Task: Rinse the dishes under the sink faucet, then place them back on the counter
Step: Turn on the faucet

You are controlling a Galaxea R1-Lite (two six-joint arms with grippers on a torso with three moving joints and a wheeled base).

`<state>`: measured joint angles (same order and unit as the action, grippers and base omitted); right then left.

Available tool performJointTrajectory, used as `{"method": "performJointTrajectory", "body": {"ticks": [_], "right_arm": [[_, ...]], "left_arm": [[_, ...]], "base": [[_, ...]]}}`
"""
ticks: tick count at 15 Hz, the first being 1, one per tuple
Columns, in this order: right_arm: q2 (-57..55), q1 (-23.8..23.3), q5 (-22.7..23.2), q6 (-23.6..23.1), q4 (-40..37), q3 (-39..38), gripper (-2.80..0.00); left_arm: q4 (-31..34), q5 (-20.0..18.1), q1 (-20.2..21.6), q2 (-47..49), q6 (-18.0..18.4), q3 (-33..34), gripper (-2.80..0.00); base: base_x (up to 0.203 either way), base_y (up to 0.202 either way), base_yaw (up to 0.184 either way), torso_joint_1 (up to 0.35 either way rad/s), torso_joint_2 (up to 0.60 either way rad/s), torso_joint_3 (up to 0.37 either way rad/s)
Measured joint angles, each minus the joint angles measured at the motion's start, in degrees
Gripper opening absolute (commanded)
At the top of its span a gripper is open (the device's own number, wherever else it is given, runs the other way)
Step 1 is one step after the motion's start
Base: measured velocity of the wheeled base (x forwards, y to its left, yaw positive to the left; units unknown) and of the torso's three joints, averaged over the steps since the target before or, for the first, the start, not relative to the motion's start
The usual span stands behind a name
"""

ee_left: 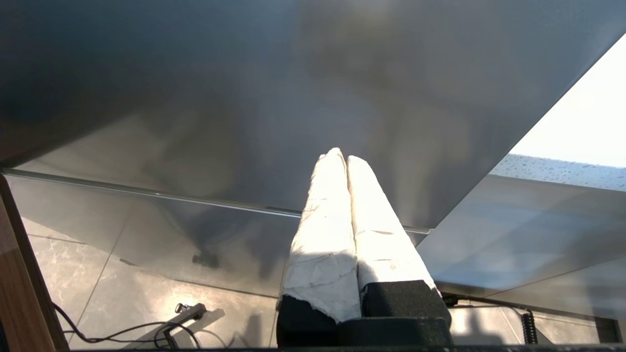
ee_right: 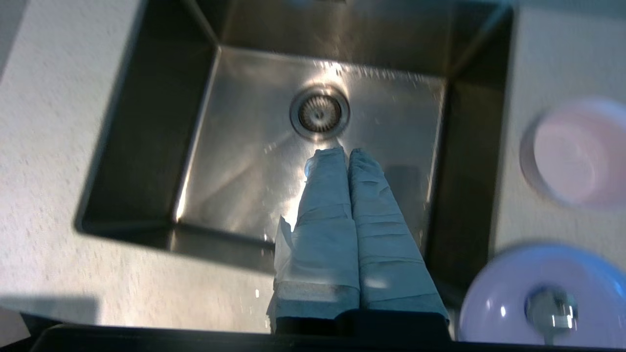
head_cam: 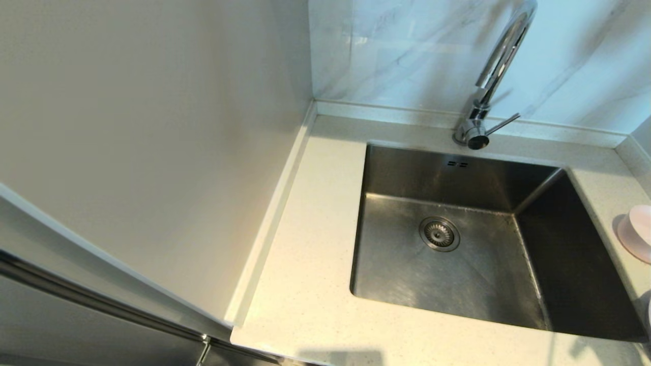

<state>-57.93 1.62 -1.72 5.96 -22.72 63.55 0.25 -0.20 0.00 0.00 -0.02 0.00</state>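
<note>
Two dishes in view, both on the surface to the right of the sink, none in the basin yet. One pale pink bowl near the sink's right rim; the same bowl cut by the edge of the head view. One lilac plate closer in, just beside the sink's near right corner, with what looks like a small metal thing lying on it, too blurred to name. No third dish to be seen.

Probably light, stiff and smooth, both of them; likely slippery once wet, and breakable if ceramic, though impossible to tell the material. Best taken by the rim: one finger inside the bowl's wall and one outside, a pinch well down the wall rather than at the very lip. Harder for the plate, lying flat with little edge to get under; a pinch across its raised rim seems the only hold.

One faucet, tall and curved, with one thin lever on its side. One drain strainer in the sink floor, two small overflow slots in the back wall.

Right pincer above the sink, fingers pressed together, holding nothing. Left pincer parked low beside a grey panel, also pressed together and empty.
</note>
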Motion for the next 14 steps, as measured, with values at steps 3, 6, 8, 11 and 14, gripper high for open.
{"method": "performJointTrajectory", "body": {"ticks": [3, 6, 8, 11, 14], "right_arm": [[-11.0, 1.5, -0.2, -0.6, 4.0, 7.9, -2.80], [-20.7, 2.0, -3.0, 5.4, 9.6, 12.9, -2.80], [-26.4, 2.1, -5.7, 13.7, 13.2, 17.1, -2.80], [-33.3, 2.2, -12.5, 22.8, 14.5, 25.1, -2.80], [-38.7, 2.9, -18.2, 24.2, 18.5, 28.4, -2.80]], "left_arm": [[0.0, 0.0, 0.0, 0.0, 0.0, 0.0, -2.80], [0.0, 0.0, 0.0, 0.0, 0.0, 0.0, -2.80], [0.0, 0.0, 0.0, 0.0, 0.0, 0.0, -2.80], [0.0, 0.0, 0.0, 0.0, 0.0, 0.0, -2.80], [0.0, 0.0, 0.0, 0.0, 0.0, 0.0, -2.80]], "base": [[0.000, 0.000, 0.000, 0.000, 0.00, 0.000], [0.000, 0.000, 0.000, 0.000, 0.00, 0.000], [0.000, 0.000, 0.000, 0.000, 0.00, 0.000], [0.000, 0.000, 0.000, 0.000, 0.00, 0.000], [0.000, 0.000, 0.000, 0.000, 0.00, 0.000]]}}
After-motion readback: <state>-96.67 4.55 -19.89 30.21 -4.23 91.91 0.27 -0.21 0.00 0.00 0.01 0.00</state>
